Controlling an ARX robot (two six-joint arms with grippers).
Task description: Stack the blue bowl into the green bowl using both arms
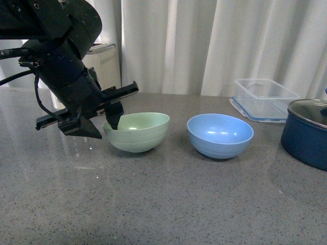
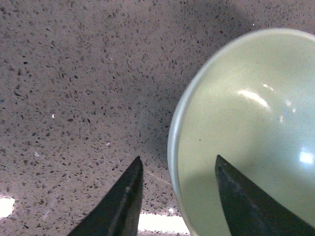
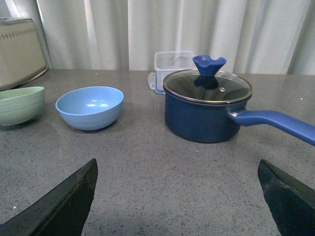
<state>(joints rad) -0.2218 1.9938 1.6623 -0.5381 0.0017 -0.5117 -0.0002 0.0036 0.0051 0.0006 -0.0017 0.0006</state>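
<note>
The green bowl (image 1: pixel 138 131) stands on the grey speckled table (image 1: pixel 168 204), left of centre, tilted a little. The blue bowl (image 1: pixel 219 135) stands upright just to its right, apart from it. My left gripper (image 1: pixel 104 126) is open and straddles the green bowl's left rim: one finger inside the bowl, one outside. In the left wrist view the rim of the green bowl (image 2: pixel 246 132) runs between the open fingertips of my left gripper (image 2: pixel 178 164). My right gripper (image 3: pixel 177 169) is open and empty, low over the table, with the blue bowl (image 3: pixel 89 107) and green bowl (image 3: pixel 19 104) far ahead.
A dark navy pot with a glass lid (image 1: pixel 308 131) stands at the right edge, its long handle (image 3: pixel 275 123) pointing sideways. A clear plastic container (image 1: pixel 263 98) sits behind it. A cream appliance (image 1: pixel 102 64) stands at the back left before white curtains.
</note>
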